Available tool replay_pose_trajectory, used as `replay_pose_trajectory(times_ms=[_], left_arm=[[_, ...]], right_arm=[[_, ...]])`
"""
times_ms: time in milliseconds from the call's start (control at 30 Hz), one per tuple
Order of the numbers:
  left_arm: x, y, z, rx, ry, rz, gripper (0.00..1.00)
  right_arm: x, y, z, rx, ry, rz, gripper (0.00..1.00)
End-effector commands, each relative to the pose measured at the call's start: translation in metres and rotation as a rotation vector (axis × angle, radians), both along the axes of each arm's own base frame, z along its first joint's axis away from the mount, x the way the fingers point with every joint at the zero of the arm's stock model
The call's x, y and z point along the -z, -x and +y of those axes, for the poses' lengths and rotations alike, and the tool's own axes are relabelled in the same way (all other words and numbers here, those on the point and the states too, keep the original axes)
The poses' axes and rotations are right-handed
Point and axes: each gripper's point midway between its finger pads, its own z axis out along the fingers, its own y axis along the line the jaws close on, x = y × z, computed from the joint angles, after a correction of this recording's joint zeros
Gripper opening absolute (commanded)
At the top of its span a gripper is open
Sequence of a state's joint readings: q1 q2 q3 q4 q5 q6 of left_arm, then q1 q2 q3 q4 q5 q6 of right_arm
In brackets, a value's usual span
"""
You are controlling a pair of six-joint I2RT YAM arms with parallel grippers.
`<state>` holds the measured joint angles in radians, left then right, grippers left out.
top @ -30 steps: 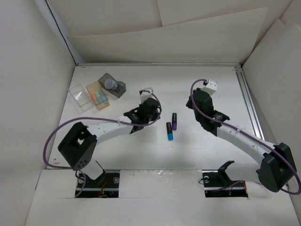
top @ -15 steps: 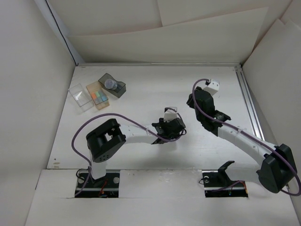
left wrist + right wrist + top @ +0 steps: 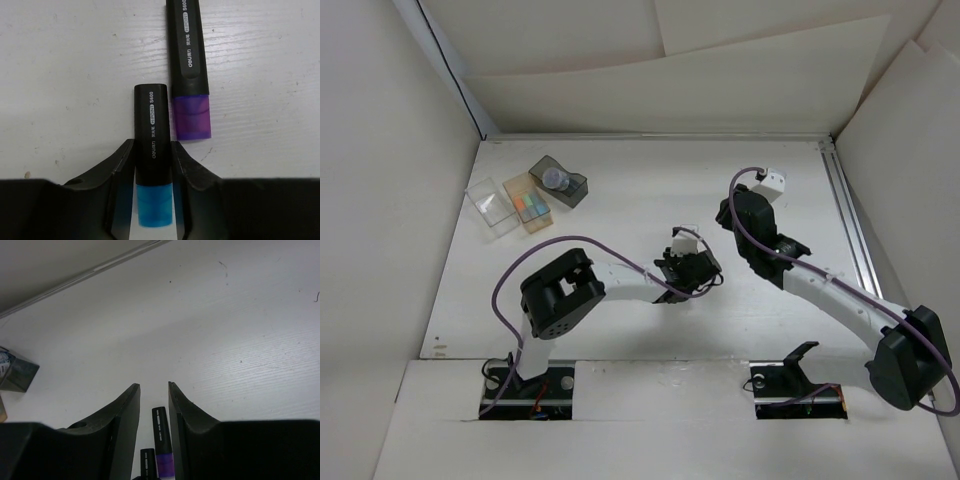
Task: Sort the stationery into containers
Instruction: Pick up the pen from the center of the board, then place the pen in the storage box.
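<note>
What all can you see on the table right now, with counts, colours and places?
clear box: one, see-through, far left
amber box: one, tan, beside the clear box
pale markers: several, blue, orange, green, in the amber box
dark grey box: one, smoky, right of the amber box
grey round piece: one, inside the dark grey box
cyan-ended marker: one, black, mid-table
purple-ended marker: one, black, alongside it
left gripper: black, closed on the cyan-ended marker
right gripper: black, open

Soft, even, bright overhead light, faint shadows; left wrist view crisp, right one slightly soft.
</note>
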<state>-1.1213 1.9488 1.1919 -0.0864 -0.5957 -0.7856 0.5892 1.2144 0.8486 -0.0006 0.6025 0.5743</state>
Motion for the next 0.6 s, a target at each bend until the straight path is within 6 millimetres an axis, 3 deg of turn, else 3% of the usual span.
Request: replay_pose_trajectory(times_ms=[0, 100, 133, 200, 233, 333, 367, 433, 467, 567], left_arm=[[0.003, 0.0, 0.02, -0.054, -0.062, -0.005, 0.16], [-0.002, 0.001, 0.042, -0.113, -0.058, -0.025, 0.09], [-0.012, -0.005, 0.06, -0.154, -0.043, -0.038, 0.09], [-0.024, -0.014, 0.077, -0.194, 0.011, -0.044, 0.07], [-0.037, -0.025, 0.105, -0.246, 0.046, -0.053, 0.07], [-0.063, -0.049, 0.136, -0.305, 0.18, -0.078, 0.06], [-0.08, -0.064, 0.168, -0.376, 0.217, -0.119, 0.06], [-0.101, -0.082, 0.199, -0.449, 0.271, -0.167, 0.06], [-0.118, -0.097, 0.232, -0.541, 0.302, -0.217, 0.07], [-0.145, -0.118, 0.279, -0.659, 0.317, -0.297, 0.09]], right_arm=[[-0.018, -0.003, 0.001, 0.0, -0.035, -0.038, 0.35], [-0.018, -0.003, 0.001, 0.0, -0.035, -0.038, 0.35], [-0.018, -0.003, 0.001, 0.0, -0.035, -0.038, 0.35], [-0.017, -0.003, 0.003, -0.009, -0.038, -0.037, 0.35], [-0.017, -0.003, 0.003, -0.009, -0.038, -0.037, 0.35], [-0.017, -0.003, 0.003, -0.009, -0.038, -0.037, 0.35], [-0.017, -0.003, 0.003, -0.009, -0.038, -0.037, 0.35], [-0.019, -0.004, 0.004, -0.009, -0.043, -0.044, 0.35], [-0.019, -0.004, 0.004, -0.009, -0.043, -0.044, 0.35], [-0.017, -0.004, 0.01, -0.027, -0.045, -0.042, 0.35]])
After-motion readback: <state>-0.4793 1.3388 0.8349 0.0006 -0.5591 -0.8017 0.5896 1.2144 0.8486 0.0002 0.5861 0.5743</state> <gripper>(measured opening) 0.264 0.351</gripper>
